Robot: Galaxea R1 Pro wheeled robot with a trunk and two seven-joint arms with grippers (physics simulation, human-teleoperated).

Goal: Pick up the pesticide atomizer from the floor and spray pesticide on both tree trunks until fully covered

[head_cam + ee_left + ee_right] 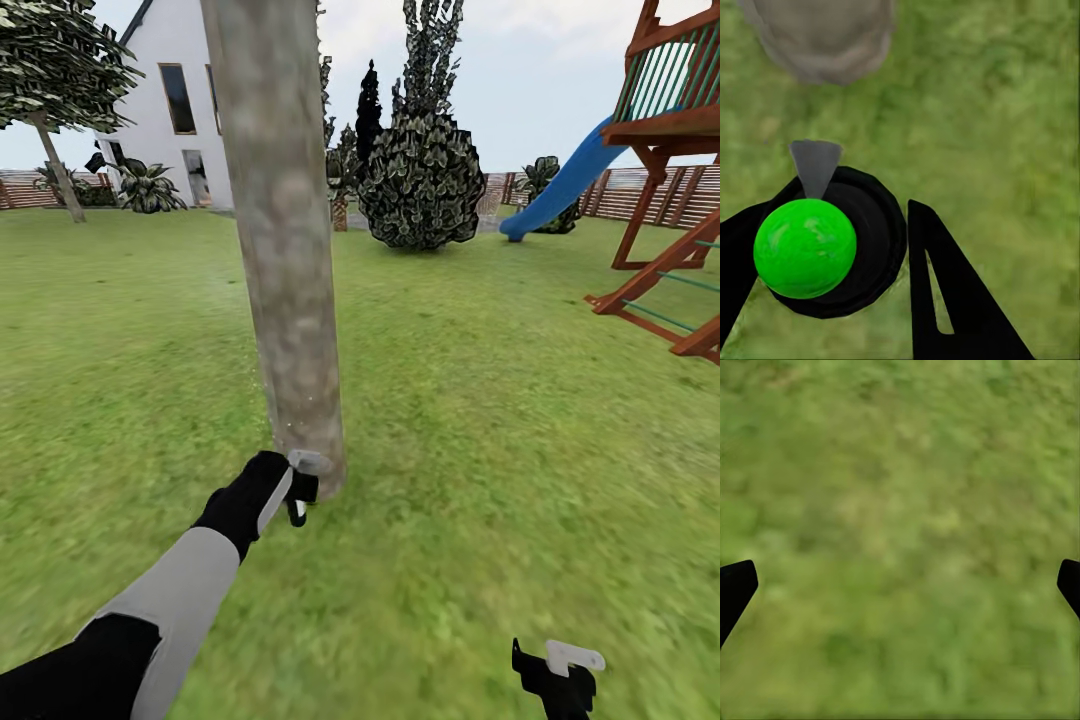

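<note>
Lawn, mid-garden. My left claw is down low at the foot of the near tree trunk, closed around the spray bottle. In the left wrist view I look straight down on the bottle's top: round black body with a bright green cap, pale grey nozzle pointing away toward the base of the trunk. One dark finger stands just off the bottle's side; the other presses in from the opposite edge. Grip looks held, though contact on the near finger is hard to confirm.

Key relation: the trunk lies directly ahead of the nozzle, very close, bottle standing roughly upright with its long axis running up and down. In the head view the bottle sits just beside the bark at the trunk's bottom left. I judge spraying is under way or about to start on this trunk, at its lowest part (most of the trunk rises above the claw, so the arm would need to travel upward to cover it).

Right claw hangs near, low right, over bare grass; fingers spread wide at the edges of its wrist view, holding nothing.

Second tree stands far left near the white house, well apart. Slide and play frame far right.
</note>
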